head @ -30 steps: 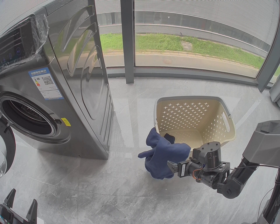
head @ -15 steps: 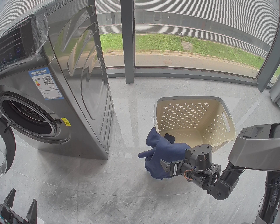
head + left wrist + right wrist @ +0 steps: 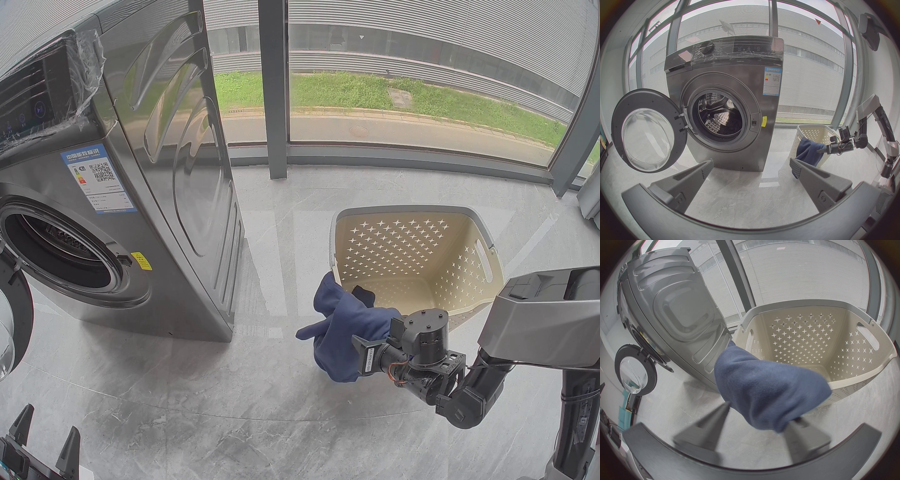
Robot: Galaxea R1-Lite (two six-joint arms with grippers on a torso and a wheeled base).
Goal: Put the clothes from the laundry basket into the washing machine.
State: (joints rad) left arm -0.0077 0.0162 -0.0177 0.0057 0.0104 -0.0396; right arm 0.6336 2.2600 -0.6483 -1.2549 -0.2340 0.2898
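Observation:
A dark blue garment (image 3: 340, 331) hangs over the near left corner of the cream laundry basket (image 3: 406, 211), its lower part dangling outside just above the floor. My right gripper (image 3: 361, 351) is at the garment's right side, closing, and in the right wrist view the cloth (image 3: 768, 390) droops between its fingers (image 3: 703, 427). The grey washing machine (image 3: 125, 187) stands at the left with its drum opening (image 3: 62, 253) uncovered. My left gripper (image 3: 750, 168) is open and holds nothing, low before the machine (image 3: 725, 103), whose round door (image 3: 647, 131) is swung open.
A glass wall and window frame (image 3: 273, 87) run behind the basket. Bare tiled floor (image 3: 250, 400) lies between the machine and the basket. In the left wrist view the basket (image 3: 815, 131) with the garment (image 3: 807, 151) stands to the machine's right.
My right arm has shifted left toward the garment, bringing the fingers up against the hanging cloth. The garment, basket and left gripper have stayed in place.

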